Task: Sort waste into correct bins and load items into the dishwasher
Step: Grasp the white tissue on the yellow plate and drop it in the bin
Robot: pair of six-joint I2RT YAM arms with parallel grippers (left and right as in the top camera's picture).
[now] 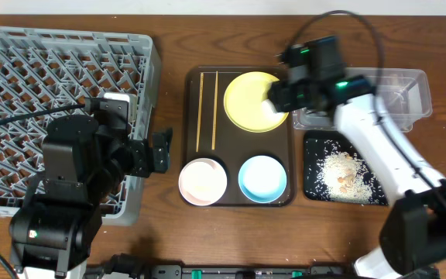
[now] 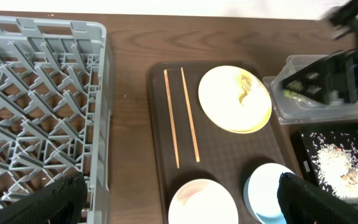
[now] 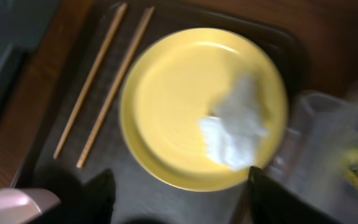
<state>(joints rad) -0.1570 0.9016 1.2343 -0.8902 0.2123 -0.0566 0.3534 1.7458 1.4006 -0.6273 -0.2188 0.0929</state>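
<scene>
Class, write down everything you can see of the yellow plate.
The yellow plate is round, smooth and glossy, with a shallow rim. It lies flat at the far end of the brown tray, beside the chopsticks but apart from them. A crumpled white tissue rests on it, off-centre.

Dark brown wood-grain tabletop [image 1: 173,93] spread across the view, pale white strip [image 1: 223,5] seen beyond its far edge — evenly lit, soft shadows cast
</scene>
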